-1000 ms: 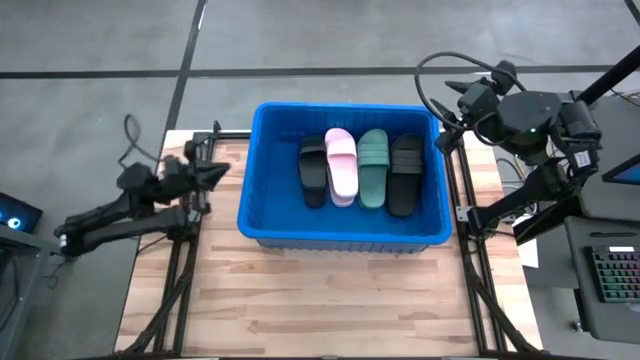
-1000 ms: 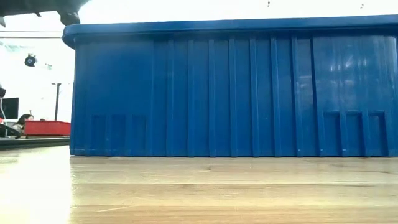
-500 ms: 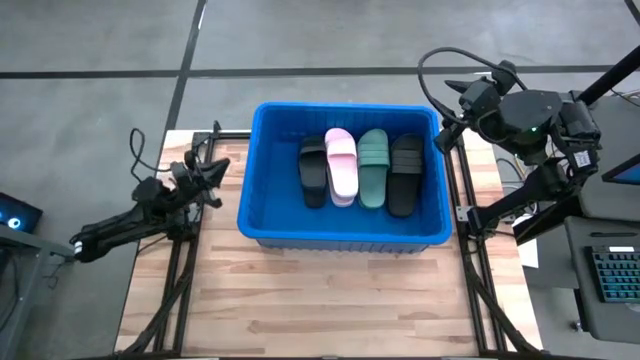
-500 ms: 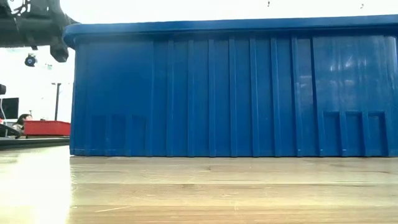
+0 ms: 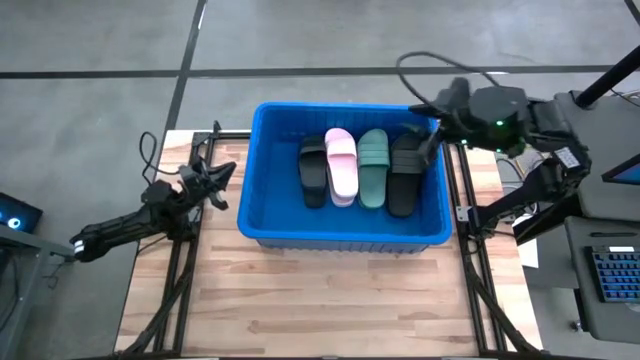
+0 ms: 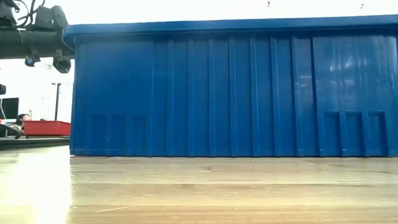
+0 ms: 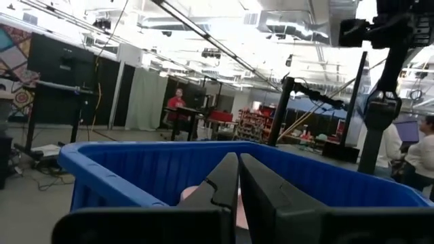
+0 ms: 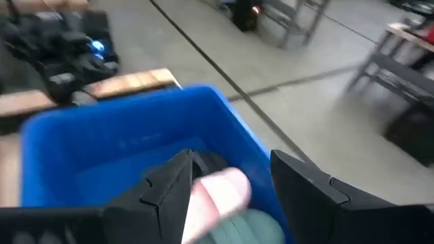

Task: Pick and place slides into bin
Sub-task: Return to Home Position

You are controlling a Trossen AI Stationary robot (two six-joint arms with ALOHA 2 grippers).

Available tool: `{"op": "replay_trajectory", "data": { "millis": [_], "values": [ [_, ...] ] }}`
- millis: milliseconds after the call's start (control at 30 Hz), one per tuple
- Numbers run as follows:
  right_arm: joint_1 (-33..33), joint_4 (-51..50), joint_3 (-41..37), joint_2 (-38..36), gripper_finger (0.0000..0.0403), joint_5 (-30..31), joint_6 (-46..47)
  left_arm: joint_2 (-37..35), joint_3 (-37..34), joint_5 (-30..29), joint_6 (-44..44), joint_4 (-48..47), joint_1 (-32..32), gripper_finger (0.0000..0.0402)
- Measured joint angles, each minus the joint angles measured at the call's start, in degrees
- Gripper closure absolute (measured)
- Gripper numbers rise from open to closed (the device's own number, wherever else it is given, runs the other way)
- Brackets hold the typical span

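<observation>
The blue bin (image 5: 262,215) stands on the wooden table and fills the low view (image 6: 230,93). Lying side by side on its floor are a black slide (image 5: 312,172), a pink slide (image 5: 342,166), a green slide (image 5: 373,170) and a second black slide (image 5: 405,176). My left gripper (image 5: 226,172) is shut and empty, just outside the bin's left wall; its wrist view shows its closed fingers (image 7: 237,177) before the bin's rim (image 7: 122,166). My right gripper (image 5: 430,142) is open and empty above the bin's far right corner, over the slides (image 8: 218,191).
Bare wooden table (image 5: 330,300) lies in front of the bin. Dark frame rails run along both sides of the table (image 5: 185,260). The room beyond holds racks, tables and people (image 7: 178,102); a keyboard (image 5: 615,275) lies off the table at the right.
My right gripper has gone toward the table's left edge and now reaches over the bin's right wall. My left arm has dropped lower beside the bin's left wall, its gripper a little closer to the bin. The slides have kept still.
</observation>
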Motion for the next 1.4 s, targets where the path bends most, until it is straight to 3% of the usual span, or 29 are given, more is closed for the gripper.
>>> {"op": "replay_trajectory", "data": {
  "millis": [133, 367, 567, 633, 733, 933, 1167, 1400],
  "values": [
    [-0.2, 14.6, -7.3, -1.8, 0.0211, -5.9, -4.5, 0.0, 0.5, 0.0, 0.0, -0.2, 0.0, 0.04],
    [-1.9, 50.2, -25.0, -4.7, 0.0211, -21.2, -12.7, 0.0, 0.6, 0.0, -0.6, 0.5, 0.0, 0.04],
    [-9.7, 67.9, -40.8, -5.1, 0.0211, -44.3, -2.4, 0.0, 1.0, 0.1, 0.2, 1.1, 0.0, 0.04],
    [-11.6, 72.5, -45.4, -5.7, 0.0211, -48.6, 0.2, 0.0, 1.0, 1.3, 1.0, 1.1, 0.0, 0.04],
    [-12.7, 76.4, -51.7, -9.4, 0.022, -48.8, -0.2, 0.0, 1.0, 3.1, 1.2, 1.1, 0.0, 0.04],
    [-12.7, 76.7, -64.9, -25.0, 0.0281, -37.5, -5.5, 0.0, 1.0, 2.8, 1.2, 1.1, 0.0, 0.04],
    [-12.6, 76.8, -79.0, -42.5, 0.0379, -37.0, -2.0, 0.0, 1.0, 2.7, 1.3, 1.1, 0.0, 0.04],
    [-12.7, 74.8, -90.1, -56.8, 0.0394, -37.4, -0.9, -0.1, 1.0, 5.6, 1.4, 1.1, 0.0, 0.04]
  ]
}}
